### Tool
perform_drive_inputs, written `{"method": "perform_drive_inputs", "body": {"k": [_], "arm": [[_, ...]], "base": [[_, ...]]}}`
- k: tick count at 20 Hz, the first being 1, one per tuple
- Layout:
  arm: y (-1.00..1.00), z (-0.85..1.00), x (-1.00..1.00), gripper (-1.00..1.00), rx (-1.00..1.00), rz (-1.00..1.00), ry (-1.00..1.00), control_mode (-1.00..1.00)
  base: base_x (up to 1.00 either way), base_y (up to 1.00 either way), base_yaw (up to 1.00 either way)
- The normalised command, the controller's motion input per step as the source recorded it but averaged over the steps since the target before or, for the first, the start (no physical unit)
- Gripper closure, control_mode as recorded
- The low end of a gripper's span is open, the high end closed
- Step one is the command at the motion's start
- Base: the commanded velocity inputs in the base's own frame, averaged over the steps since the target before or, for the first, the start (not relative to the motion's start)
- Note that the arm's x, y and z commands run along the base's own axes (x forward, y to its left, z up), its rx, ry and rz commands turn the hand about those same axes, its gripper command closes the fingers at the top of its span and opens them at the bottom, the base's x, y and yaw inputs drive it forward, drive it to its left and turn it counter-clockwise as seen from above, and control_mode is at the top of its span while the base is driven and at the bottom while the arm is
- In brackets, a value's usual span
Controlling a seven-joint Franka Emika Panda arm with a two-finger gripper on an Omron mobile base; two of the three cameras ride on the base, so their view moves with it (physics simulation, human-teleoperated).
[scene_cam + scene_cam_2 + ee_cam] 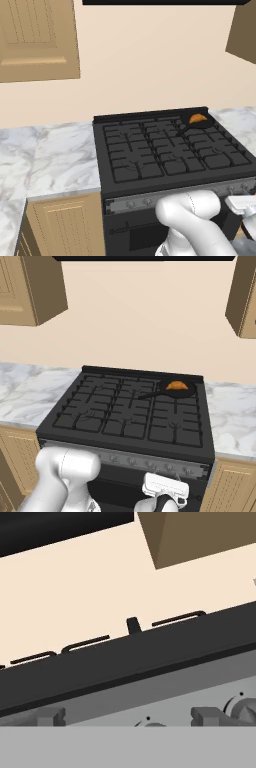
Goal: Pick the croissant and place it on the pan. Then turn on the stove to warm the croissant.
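Observation:
The orange-brown croissant (198,118) (176,386) lies inside the small black pan (202,123) (186,391), which sits on the back right burner of the black stove (170,150) (130,411). The pan's handle points toward the stove's middle. My gripper (129,717) (166,483) is low in front of the stove's grey knob panel (165,689) (150,458), open, its fingertips (50,716) far apart and holding nothing. The top of one knob (148,724) shows between the tips, and another knob (243,704) sits just right of them.
Marble counters (50,155) (232,416) flank the stove on both sides. Wooden wall cabinets (37,40) (242,296) hang above, and base cabinets (65,225) stand beside the oven door. A dark range hood (145,258) hangs over the burners.

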Motion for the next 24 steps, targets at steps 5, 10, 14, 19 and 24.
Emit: {"method": "perform_drive_inputs", "body": {"k": [5,10,14,19,24], "arm": [[0.0,-0.06,0.16,-1.0,0.0,0.0,0.0,-1.0],[0.0,-0.1,0.17,-1.0,0.0,0.0,0.0,-1.0],[-0.03,-0.17,0.19,-1.0,0.0,0.0,0.0,-1.0],[-0.12,-0.18,0.17,-1.0,0.0,0.0,0.0,-1.0],[-0.19,-0.21,0.13,-1.0,0.0,0.0,0.0,-1.0]], "base": [[0.0,0.0,0.0],[0.0,0.0,0.0],[0.0,0.0,0.0],[0.0,0.0,0.0],[0.0,0.0,0.0]]}}
